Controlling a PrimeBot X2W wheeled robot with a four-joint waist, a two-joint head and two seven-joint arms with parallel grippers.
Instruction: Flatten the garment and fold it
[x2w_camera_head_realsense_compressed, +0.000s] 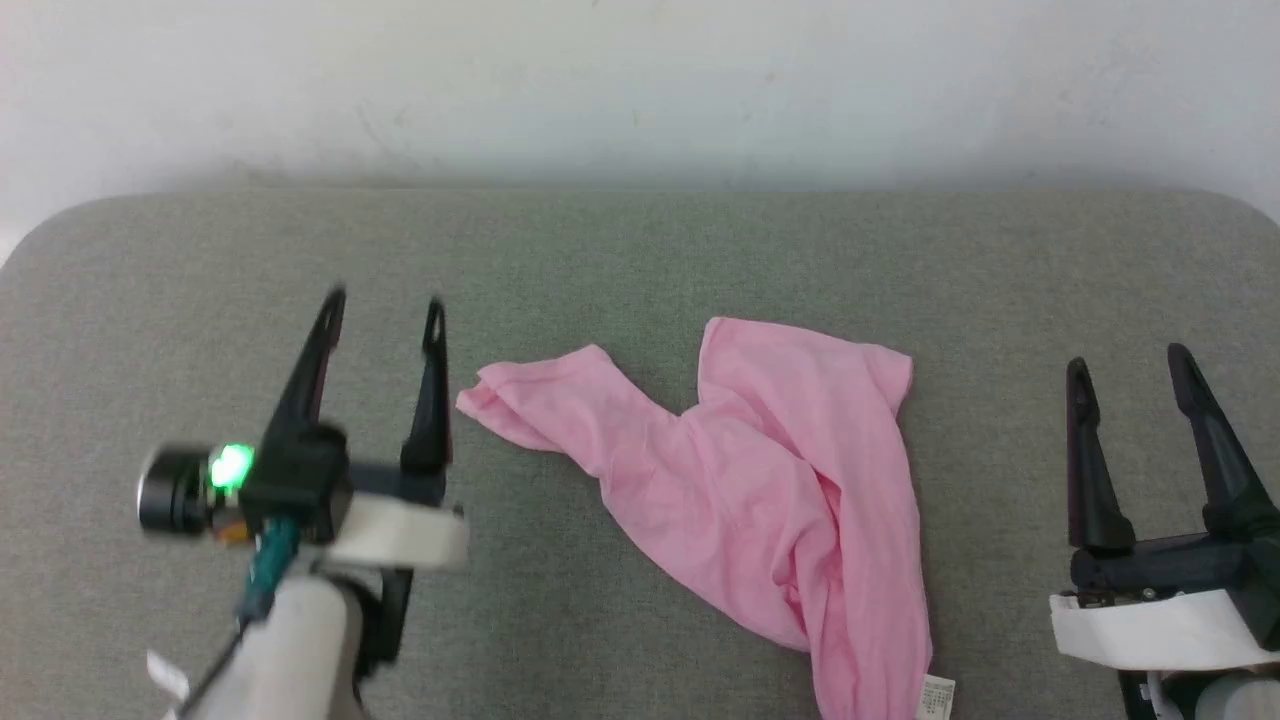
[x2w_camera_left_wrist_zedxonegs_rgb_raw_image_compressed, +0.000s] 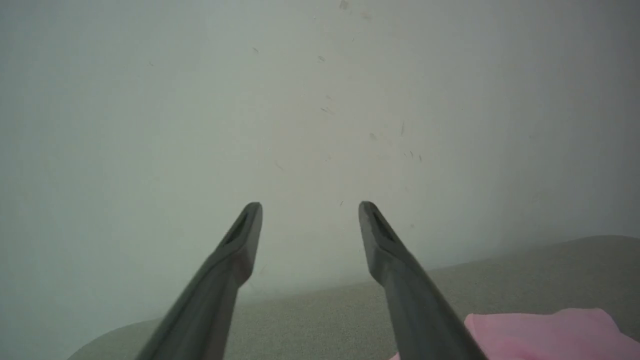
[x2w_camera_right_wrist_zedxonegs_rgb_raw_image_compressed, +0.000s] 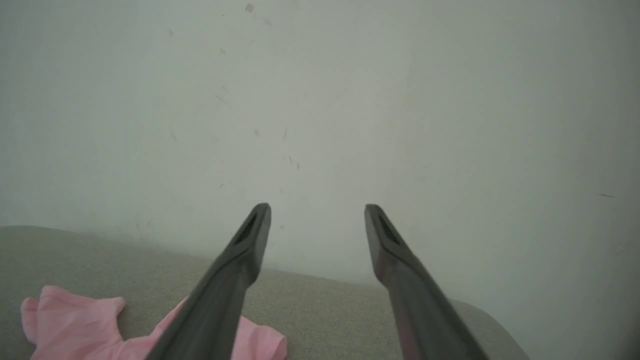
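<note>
Left end effector (x2w_camera_head_realsense_compressed: 385, 300) and right end effector (x2w_camera_head_realsense_compressed: 1129, 358) gape empty, flanking the crumpled garment (x2w_camera_head_realsense_compressed: 760, 470) on the desk (x2w_camera_head_realsense_compressed: 640, 260); probably a label (x2w_camera_head_realsense_compressed: 937, 695) at its near edge.

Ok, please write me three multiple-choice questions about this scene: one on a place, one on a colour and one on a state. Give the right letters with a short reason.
1. Where does the garment lie?
A. between the left gripper and the right gripper
B. hanging off the front edge
C. up against the wall

2. What colour is the garment?
A. blue
B. pink
C. white

3. What is the state of the left gripper?
A. shut on the cloth
B. shut on nothing
C. open, holding nothing

Answers:
1 A: it lies on the grey surface with one gripper on each side.
2 B: the cloth is light pink all over.
3 C: its fingers stand apart, with nothing between them.
</note>
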